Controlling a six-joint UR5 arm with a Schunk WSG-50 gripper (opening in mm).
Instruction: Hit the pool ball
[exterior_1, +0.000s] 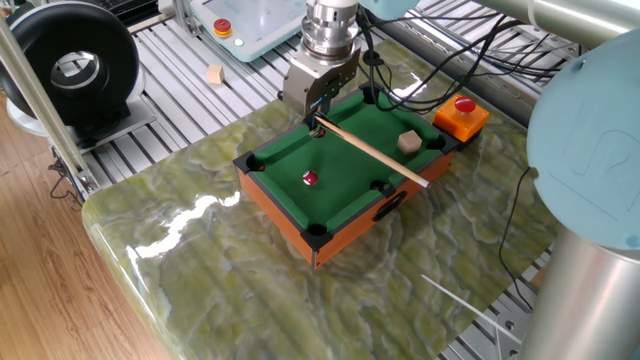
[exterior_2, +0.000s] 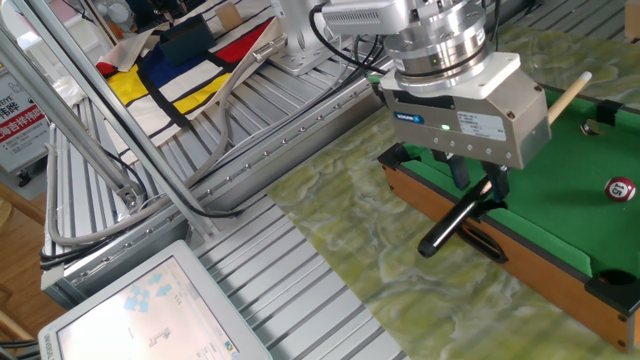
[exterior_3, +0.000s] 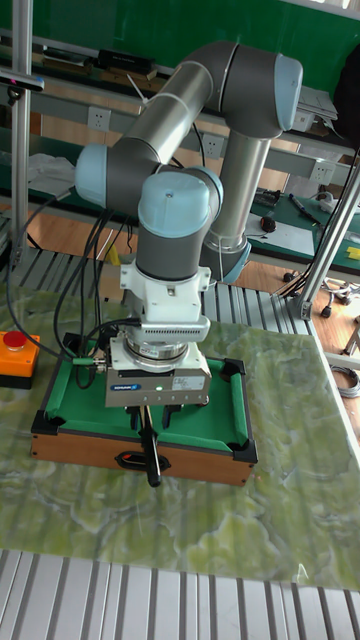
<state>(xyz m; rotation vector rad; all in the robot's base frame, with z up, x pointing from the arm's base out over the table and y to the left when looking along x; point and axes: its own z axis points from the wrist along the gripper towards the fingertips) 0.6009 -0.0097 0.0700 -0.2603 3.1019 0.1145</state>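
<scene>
Green marbled matting (exterior_1: 200, 260) covers the bench, and on it sits a small pool table (exterior_1: 275, 195) with green felt. On the felt, near the middle of its near half, rests the pool ball (exterior_1: 310, 178), white spot up, apart from the rails. Over the far-left rail the gripper (exterior_2: 478, 182) pinches the cue (exterior_1: 375, 155) near its black butt. The cue's long axis runs diagonally across the felt, tip toward the right rail, passing beside a tan cube (exterior_1: 407, 142).
</scene>
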